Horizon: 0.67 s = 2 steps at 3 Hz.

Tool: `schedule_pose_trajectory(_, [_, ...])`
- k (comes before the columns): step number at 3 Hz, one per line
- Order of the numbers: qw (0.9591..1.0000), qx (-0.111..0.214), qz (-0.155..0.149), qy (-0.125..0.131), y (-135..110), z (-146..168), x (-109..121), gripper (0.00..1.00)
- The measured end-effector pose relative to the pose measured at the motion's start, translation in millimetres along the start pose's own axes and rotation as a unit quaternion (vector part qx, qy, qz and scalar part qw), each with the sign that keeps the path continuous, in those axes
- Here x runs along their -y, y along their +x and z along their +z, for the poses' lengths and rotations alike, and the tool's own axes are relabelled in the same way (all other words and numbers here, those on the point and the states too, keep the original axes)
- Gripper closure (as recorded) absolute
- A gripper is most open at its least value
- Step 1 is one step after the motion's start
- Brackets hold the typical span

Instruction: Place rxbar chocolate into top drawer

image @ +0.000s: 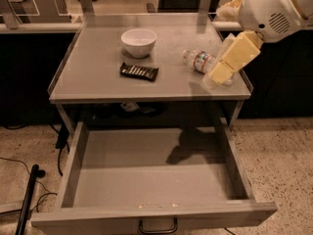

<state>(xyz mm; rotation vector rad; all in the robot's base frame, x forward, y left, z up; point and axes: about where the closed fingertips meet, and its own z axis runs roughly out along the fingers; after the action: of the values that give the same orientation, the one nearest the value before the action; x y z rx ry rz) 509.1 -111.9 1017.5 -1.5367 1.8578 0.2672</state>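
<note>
The rxbar chocolate [139, 71], a flat black bar with white lettering, lies on the grey tabletop [93, 72] just in front of a white bowl. The top drawer [151, 177] is pulled wide open below the table and is empty, with its dark handle [158, 227] at the bottom edge. My gripper [222, 72], with yellowish fingers on a white arm, hangs over the table's right edge. It is in front of the water bottle and well to the right of the bar.
A white bowl [139, 42] stands at the back middle of the table. A clear water bottle [198, 60] lies on its side at the right, partly hidden by the gripper. Black cables [29, 199] run over the speckled floor at the left.
</note>
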Motion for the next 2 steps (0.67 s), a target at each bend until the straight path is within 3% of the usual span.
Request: schedule_pose_trajectory(2, [0.9981,0.056,-0.023,-0.013,-33,58,38,0.0])
